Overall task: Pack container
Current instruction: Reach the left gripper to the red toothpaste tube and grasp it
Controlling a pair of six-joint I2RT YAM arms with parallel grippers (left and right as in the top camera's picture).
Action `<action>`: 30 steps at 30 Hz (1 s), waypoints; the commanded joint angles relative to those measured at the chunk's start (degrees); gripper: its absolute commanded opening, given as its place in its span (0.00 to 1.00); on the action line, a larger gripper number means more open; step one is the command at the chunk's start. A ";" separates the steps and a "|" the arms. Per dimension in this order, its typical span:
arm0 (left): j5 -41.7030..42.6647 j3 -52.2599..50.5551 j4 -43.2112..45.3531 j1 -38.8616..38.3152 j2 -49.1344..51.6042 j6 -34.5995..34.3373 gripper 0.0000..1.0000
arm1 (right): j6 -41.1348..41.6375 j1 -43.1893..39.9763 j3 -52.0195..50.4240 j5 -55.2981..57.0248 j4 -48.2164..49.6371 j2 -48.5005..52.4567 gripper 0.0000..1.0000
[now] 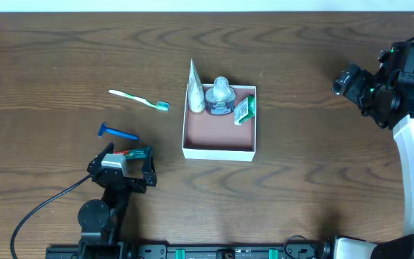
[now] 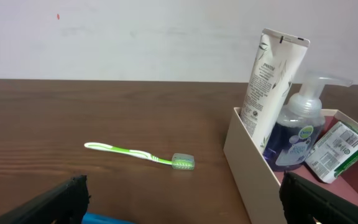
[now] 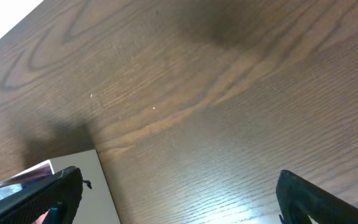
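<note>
A shallow square box with thin white walls and a dull pink floor (image 1: 218, 137) sits near the middle of the dark brown wooden table (image 1: 300, 187). Three things are lined up along the box's far wall. A tall white tube (image 1: 195, 93) stands in the far left corner. A clear pump bottle with blue soap (image 1: 220, 95) stands just right of it. A small green packet (image 1: 244, 109) leans in the far right corner. The rest of the pink floor is bare.

Left of the box, on the table, lies a green and white toothbrush (image 1: 139, 99). A blue razor (image 1: 118, 132) lies further left and nearer the front. A blue bit at the bottom of the left wrist view may be that razor, but too little of it shows.

The left gripper (image 1: 126, 157) sits to the front left of the box, just in front of the razor. Its fingers are spread wide and hold nothing. The right gripper (image 1: 342, 83) is far off to the right of the box, well apart from it. It is spread wide too, with only bare wood between its fingers.
</note>
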 commanded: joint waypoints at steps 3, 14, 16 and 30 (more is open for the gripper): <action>-0.28 -1.01 -1.07 -0.24 0.07 0.33 0.98 | -0.57 -0.26 0.48 0.33 -0.13 0.00 0.99; -4.63 11.04 -10.69 1.55 6.84 -15.37 0.98 | -0.57 -0.26 0.48 0.33 -0.13 0.00 0.99; -5.27 16.65 -14.38 3.06 12.24 -15.13 0.98 | -0.57 -0.26 0.48 0.31 -0.13 0.00 0.99; 13.27 53.86 -45.27 8.28 62.31 -2.23 0.98 | -0.57 -0.26 0.48 0.31 -0.13 0.00 0.99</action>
